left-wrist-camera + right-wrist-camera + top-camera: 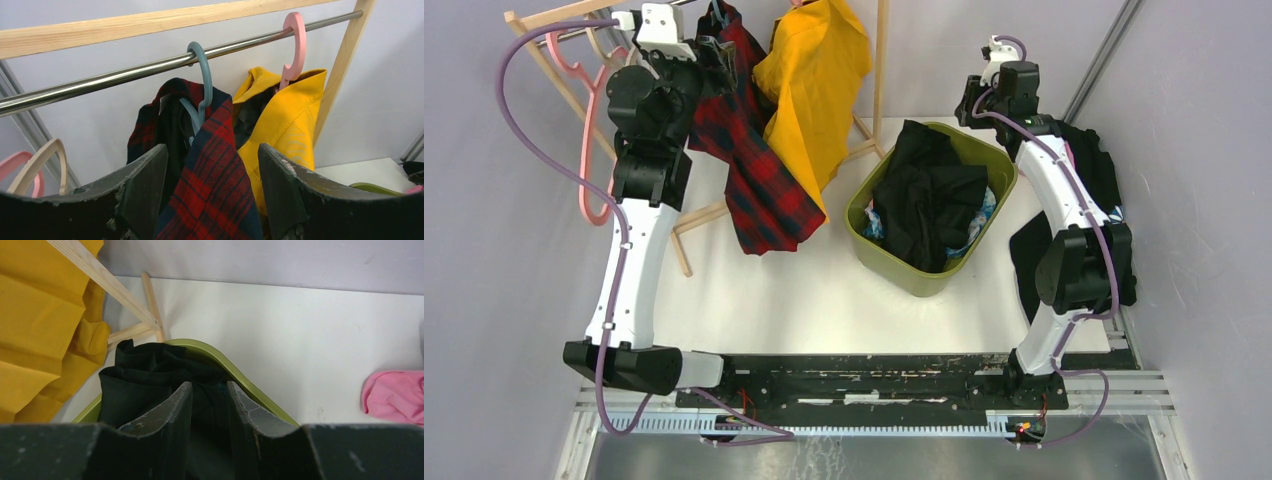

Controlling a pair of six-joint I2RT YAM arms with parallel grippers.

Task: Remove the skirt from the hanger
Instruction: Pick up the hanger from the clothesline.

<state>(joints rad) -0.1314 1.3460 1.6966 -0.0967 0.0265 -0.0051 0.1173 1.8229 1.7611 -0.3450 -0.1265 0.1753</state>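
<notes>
The red and navy plaid skirt hangs from a blue hanger on the metal rail of a wooden rack. My left gripper is up at the rail. In the left wrist view it is wide open, and the skirt hangs between its fingers, unpinched. My right gripper hovers over the far rim of the green basket. In the right wrist view it stands a little open with nothing in it, black cloth below.
A yellow garment hangs on a pink hanger right of the skirt. Empty pink and wooden hangers hang at the rack's left end. Black clothes fill the basket. Dark clothes and a pink cloth lie at the table's right.
</notes>
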